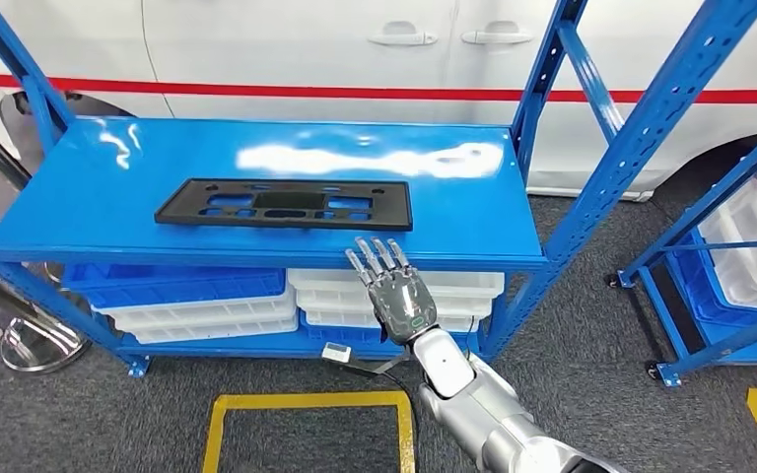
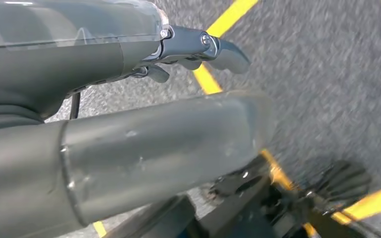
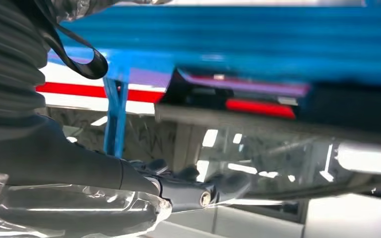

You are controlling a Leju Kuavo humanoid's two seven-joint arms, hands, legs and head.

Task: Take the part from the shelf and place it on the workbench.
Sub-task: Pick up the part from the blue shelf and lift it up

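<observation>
A flat black rectangular part (image 1: 286, 204) with several cut-outs lies on the blue shelf top (image 1: 99, 197), toward the front and a little left of centre. My right hand (image 1: 399, 291) is raised in front of the shelf's front edge, just below the part's right end. Its fingers (image 1: 375, 258) are stretched out and reach the edge without touching the part. In the right wrist view the hand (image 3: 79, 168) holds nothing and sits beneath the blurred blue shelf (image 3: 258, 44). My left hand (image 2: 79, 59) hangs over grey floor, empty, with its fingers apart.
A white car (image 1: 306, 49) with a red stripe stands behind the shelf. Blue and white bins (image 1: 207, 301) are stacked on the lower level. A second blue rack (image 1: 739, 246) with white bins is at the right. Yellow floor lines (image 1: 306, 402) mark the grey carpet.
</observation>
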